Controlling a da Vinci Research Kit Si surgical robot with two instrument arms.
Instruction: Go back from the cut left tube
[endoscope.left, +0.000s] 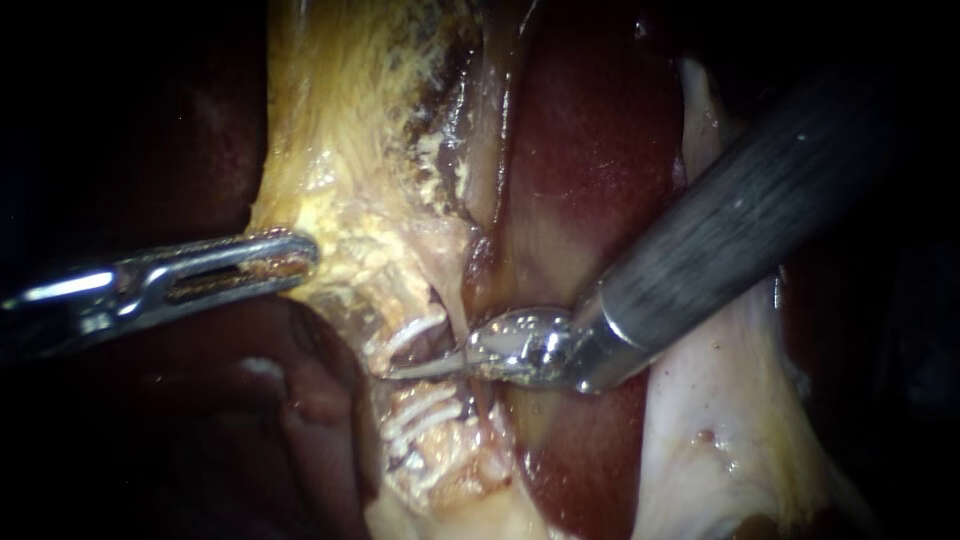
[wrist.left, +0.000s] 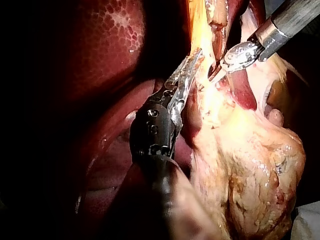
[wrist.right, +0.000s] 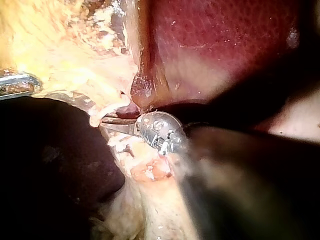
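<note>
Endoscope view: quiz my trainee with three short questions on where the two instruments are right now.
1. True or false: the right instrument has its tip between two sets of white clips.
2. The left instrument has its jaws shut on: A a needle, B yellow tissue, C gauze.
3. Fill in: the right instrument's shaft enters from the upper ____.
Key: 1 true; 2 B; 3 right.
</note>
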